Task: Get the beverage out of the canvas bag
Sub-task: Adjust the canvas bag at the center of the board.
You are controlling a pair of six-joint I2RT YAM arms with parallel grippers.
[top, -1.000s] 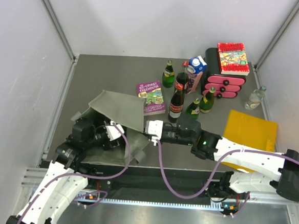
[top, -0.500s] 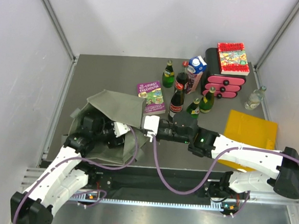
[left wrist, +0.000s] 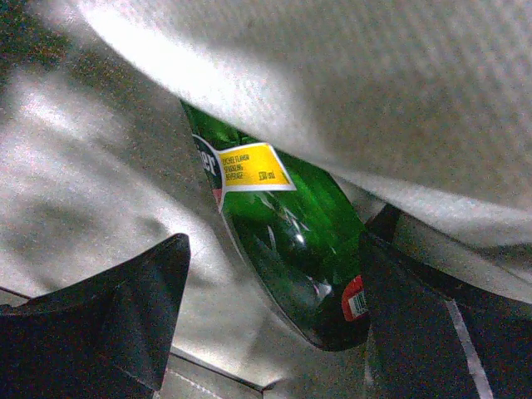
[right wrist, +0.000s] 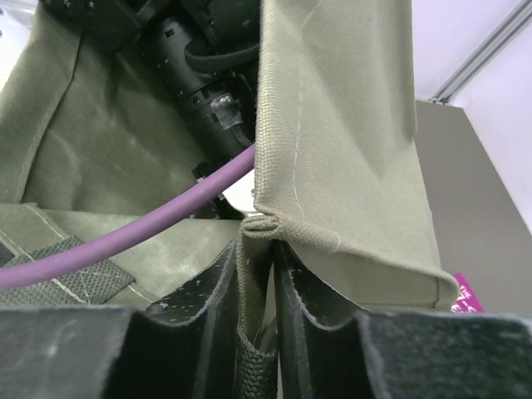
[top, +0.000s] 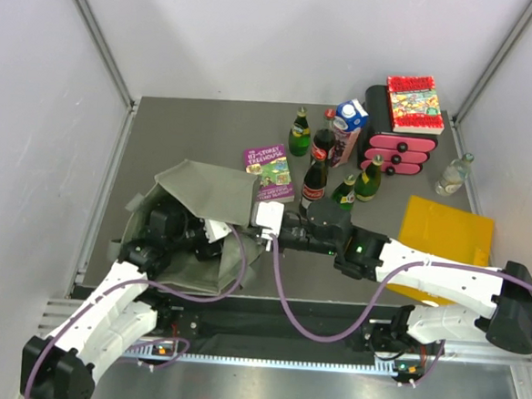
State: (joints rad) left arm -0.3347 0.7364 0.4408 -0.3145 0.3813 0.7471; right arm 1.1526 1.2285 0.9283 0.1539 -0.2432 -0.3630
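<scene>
**Bottle half lost under bag's fold**

The green bottle's (left wrist: 291,233) upper end disappears beneath the canvas bag's (left wrist: 349,75) cloth, and its yellow label (left wrist: 247,166) is sharp enough to read. From above, the left hand (left wrist: 278,332) is buried inside the bag. The hem drops from view between the right hand's (right wrist: 256,291) fingers.

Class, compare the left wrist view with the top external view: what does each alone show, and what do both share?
Left wrist only: a green bottle lying under the cloth, between the fingers of the open left claw. Top external only: the standing bottles, carton, pink drawer box and books. Both: the canvas bag.
</scene>
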